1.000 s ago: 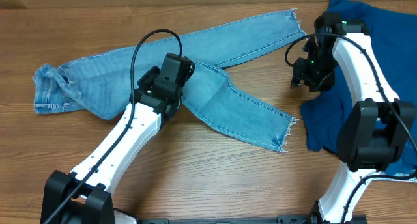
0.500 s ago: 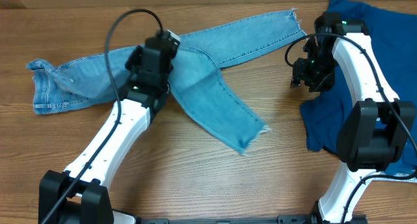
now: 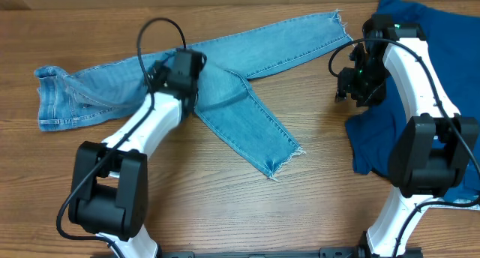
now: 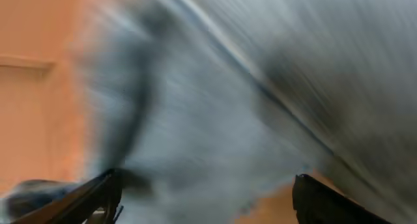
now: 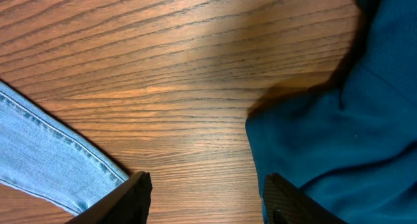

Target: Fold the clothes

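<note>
The clothes are light blue jeans lying flat on the wooden table. The waist is at the left, one leg reaches the back right, and the other leg angles to a frayed hem in the middle. My left gripper hovers over the crotch area. In the left wrist view the left gripper is open, its fingers wide apart over blurred denim. My right gripper is open above bare wood. In the right wrist view the right gripper stands between a jeans leg and dark blue fabric.
A large dark blue garment covers the table's right side, under and beside the right arm; it also shows in the right wrist view. Bare wood lies in front of the jeans.
My left gripper dragged the lower jeans leg leftward, then opened and let go. The frayed hem has moved left toward the table's middle. The right arm has not moved.
</note>
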Robot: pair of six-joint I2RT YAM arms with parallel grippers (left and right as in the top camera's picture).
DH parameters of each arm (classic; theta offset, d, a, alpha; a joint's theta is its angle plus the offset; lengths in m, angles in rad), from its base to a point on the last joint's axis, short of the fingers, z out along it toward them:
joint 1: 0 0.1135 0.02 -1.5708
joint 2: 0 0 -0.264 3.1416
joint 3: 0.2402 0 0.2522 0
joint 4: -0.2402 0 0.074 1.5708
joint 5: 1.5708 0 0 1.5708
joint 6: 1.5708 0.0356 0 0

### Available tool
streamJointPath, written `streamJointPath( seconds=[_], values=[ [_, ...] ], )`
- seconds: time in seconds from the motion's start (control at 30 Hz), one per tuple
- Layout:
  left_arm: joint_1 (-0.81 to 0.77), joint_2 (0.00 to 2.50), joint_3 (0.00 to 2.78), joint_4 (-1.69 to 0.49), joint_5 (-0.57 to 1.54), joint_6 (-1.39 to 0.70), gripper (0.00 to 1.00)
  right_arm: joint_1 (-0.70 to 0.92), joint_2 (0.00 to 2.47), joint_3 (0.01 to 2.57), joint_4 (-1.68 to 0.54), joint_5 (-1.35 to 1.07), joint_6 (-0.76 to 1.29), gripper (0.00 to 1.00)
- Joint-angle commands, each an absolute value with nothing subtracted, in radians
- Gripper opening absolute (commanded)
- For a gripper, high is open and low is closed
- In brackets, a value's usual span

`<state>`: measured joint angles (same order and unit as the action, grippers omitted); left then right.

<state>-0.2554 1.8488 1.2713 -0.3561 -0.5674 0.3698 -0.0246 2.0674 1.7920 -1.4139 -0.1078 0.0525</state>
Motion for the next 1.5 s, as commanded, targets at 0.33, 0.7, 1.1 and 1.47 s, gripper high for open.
streamJointPath(
  seconds=[0.33,0.7,1.1,1.47],
  values=[
    [-0.189,1.834,1.706,-1.013,-0.162,0.055,0.45,-0.028,2.055,1.79,-1.411,-0.115,0.06,0.59],
    [-0.204,1.831,1.584,-1.308,-0.062,-0.083,0.07,-0.028,2.055,1.79,-1.41,-0.115,0.06,0.59],
    [0.032,1.877,1.399,-0.538,-0.239,-0.136,0.17,-0.028,2.055,1.79,-1.429,-0.114,0.06,0.59],
    [0.07,1.951,1.594,-0.755,-0.162,-0.097,0.09,-0.028,2.055,1.79,-1.446,-0.114,0.06,0.59]
  ],
)
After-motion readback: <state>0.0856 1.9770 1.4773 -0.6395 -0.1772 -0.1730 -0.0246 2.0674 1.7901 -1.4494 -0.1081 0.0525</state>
